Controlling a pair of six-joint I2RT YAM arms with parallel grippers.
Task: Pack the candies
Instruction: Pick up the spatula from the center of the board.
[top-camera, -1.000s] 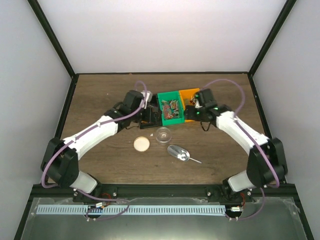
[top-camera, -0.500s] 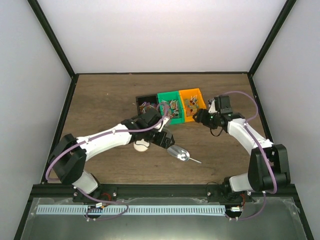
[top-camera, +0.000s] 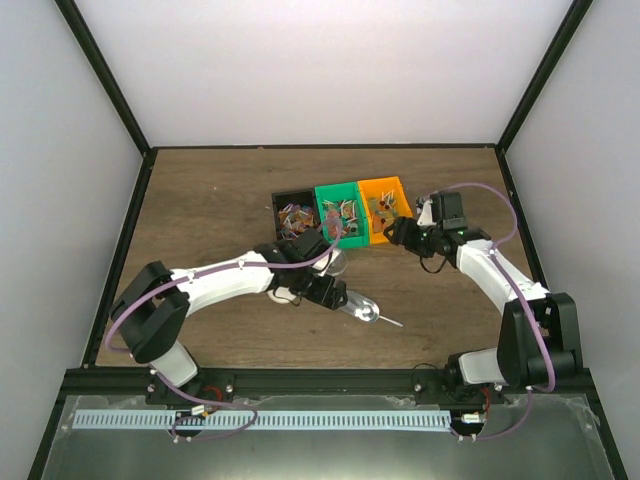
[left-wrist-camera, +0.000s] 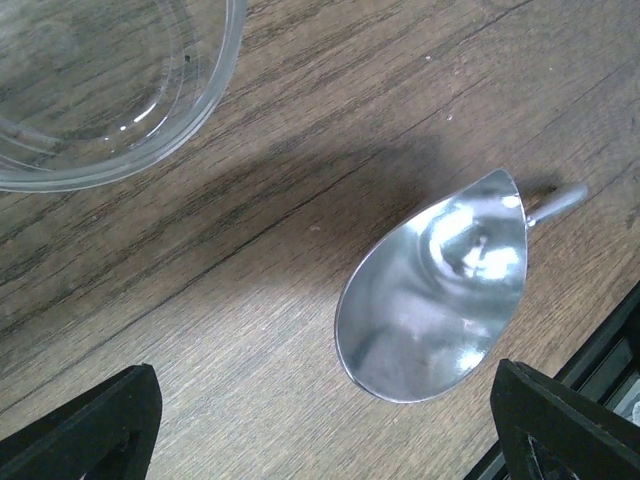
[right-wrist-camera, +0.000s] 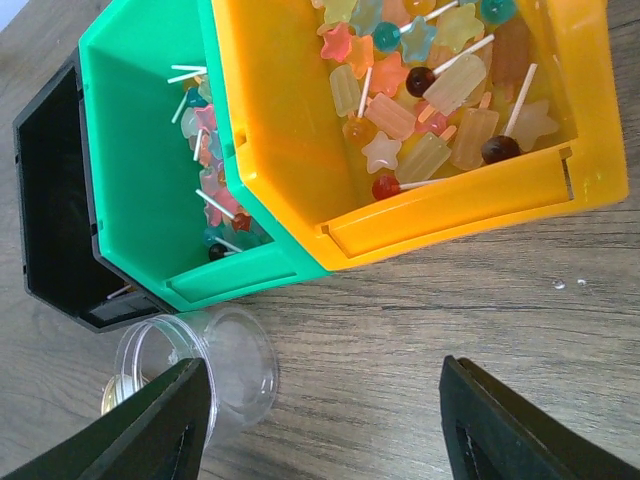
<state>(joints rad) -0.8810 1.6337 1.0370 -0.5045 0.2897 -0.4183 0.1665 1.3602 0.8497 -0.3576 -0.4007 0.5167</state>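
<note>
**A:** Brown wood grain, matte and flat: that's the table. Next in size are three hard plastic bins touching in a row, the black bin, green bin and orange bin, all angular and smooth-walled.

**B:** And the candies?

**A:** The candies are heaped in the orange bin, with more in the green bin. They're glossy, translucent stars, bars and ball lollipops on thin white sticks.

**B:** How would they handle?

**A:** Light, hard and probably slick, and I'd expect the sticks to tangle. One could be pinched by its stick, but scooping looks better for a batch.

**B:** Into what?

**A:** Likely the clear cup. It's thin, round plastic, looks empty, and stands just before the green bin. The scoop, a polished metal teardrop, lies near it. I'd take it by its thin handle.

**B:** Fingers?

**A:** The left gripper hangs over the scoop, spread wide and holding nothing. The right gripper, before the orange bin, is also spread and empty.
</note>
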